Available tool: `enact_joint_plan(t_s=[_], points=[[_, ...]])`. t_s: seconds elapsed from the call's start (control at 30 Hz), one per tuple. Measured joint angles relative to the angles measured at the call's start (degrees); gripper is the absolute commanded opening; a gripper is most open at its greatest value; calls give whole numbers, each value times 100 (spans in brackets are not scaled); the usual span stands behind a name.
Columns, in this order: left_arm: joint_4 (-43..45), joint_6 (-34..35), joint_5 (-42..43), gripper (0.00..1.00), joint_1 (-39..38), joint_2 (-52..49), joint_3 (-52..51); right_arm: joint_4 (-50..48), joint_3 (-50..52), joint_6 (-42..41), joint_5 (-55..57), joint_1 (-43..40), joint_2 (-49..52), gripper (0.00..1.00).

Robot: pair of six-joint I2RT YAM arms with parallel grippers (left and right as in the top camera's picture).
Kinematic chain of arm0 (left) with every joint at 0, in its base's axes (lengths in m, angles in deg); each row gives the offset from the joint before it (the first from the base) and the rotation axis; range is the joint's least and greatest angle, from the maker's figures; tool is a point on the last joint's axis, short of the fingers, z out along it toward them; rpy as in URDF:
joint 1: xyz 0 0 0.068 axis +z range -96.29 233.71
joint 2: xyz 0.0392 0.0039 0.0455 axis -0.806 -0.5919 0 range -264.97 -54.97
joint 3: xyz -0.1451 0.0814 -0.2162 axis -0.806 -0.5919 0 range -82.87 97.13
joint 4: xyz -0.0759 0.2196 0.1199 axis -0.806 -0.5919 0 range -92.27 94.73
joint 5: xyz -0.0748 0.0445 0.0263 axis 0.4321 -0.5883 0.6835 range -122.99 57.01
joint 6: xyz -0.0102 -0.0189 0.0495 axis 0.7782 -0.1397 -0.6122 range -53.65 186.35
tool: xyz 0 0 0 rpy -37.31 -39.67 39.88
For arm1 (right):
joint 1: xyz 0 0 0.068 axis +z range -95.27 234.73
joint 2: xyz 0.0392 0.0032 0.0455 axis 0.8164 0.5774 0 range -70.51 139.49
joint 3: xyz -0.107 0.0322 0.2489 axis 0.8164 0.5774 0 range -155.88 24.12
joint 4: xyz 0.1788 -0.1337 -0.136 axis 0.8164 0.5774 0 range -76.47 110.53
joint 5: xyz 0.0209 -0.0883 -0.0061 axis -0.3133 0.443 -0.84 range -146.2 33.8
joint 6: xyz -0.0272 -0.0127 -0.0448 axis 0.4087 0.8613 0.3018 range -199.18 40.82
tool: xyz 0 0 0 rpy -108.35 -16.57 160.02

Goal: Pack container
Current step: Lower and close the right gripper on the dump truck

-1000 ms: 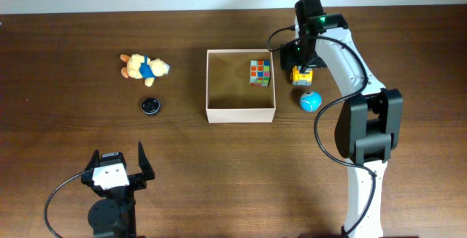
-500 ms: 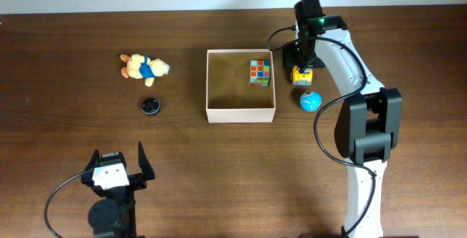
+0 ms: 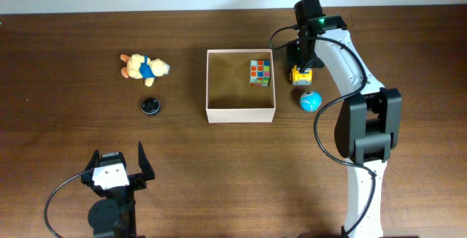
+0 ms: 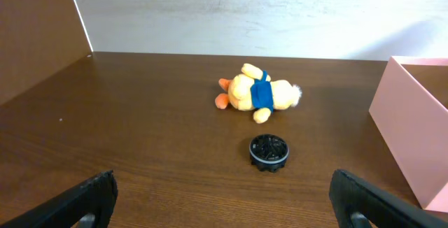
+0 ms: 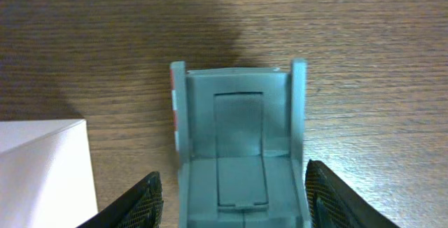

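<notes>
Overhead, nothing on the table has shifted since a second ago. The square, open-topped, pale cream cardboard container sits at the table's centre, with a multicoloured puzzle cube inside. At its 2 o'clock, just beside the wall, stands a small yellow-and-grey plastic toy. The right gripper straddles it, jaws partway apart and close to its sides; I cannot tell whether they grip. At the table's 7 o'clock the left gripper hangs spread wide, holding nothing.

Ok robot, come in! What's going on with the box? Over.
Left gripper open, empty. Right gripper straddling yellow toy, grip unconfirmed. Container holds one cube. Blue ball nearby, not blocking.
</notes>
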Motion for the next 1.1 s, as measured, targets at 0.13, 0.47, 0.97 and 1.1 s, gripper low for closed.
enact_joint_plan(t_s=[0.13, 0.47, 0.97, 1.1], points=[[0, 0, -2, 99, 0, 0, 0, -11, 0, -37, 101, 0, 0, 54], [0, 0, 0, 99, -2, 0, 0, -221, 0, -52, 188, 0, 0, 47], [0, 0, -2, 99, -2, 0, 0, -251, 7, -55, 188, 0, 184, 41], [0, 0, 0, 99, 0, 0, 0, -258, 9, -55, 188, 0, 195, 36]])
